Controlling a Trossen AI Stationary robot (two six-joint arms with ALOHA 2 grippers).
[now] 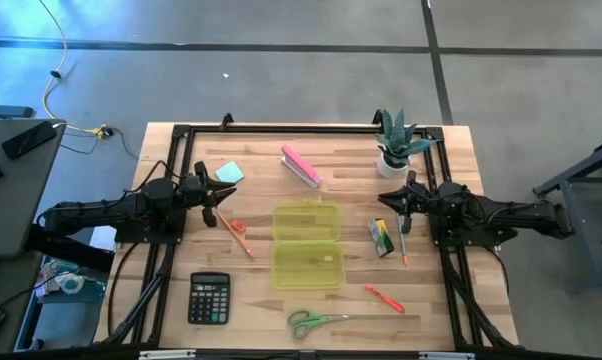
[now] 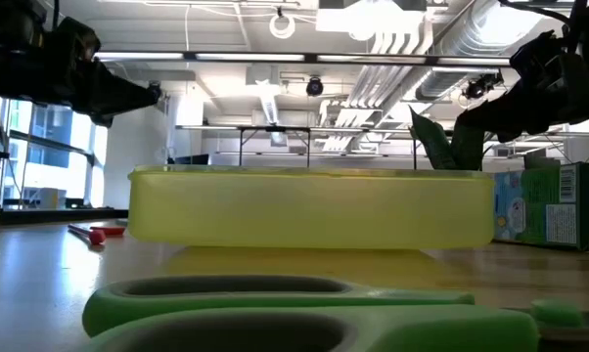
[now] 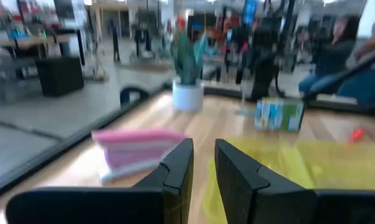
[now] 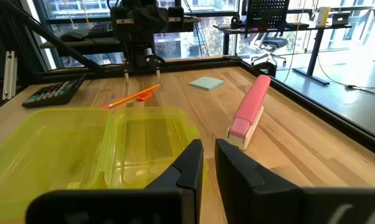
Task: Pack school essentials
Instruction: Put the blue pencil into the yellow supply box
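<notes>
Overhead, low and wrist cameras share the yellow case (image 1: 306, 245), somewhat blurred.

Yellow case (image 1: 306, 245) mid-table, pink block (image 1: 302, 167) behind

Bright daylight from windows; left wrist view blurred, low view's foreground unfocused.

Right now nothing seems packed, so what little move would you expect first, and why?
Probably the left claw dips toward the thin orange-red pencil lying just beside it. The open translucent yellow plastic case sits mid-table with nothing inside. Both claws, the right claw too, hover nearly closed and hold nothing, so opening and lowering seems likeliest.
</notes>
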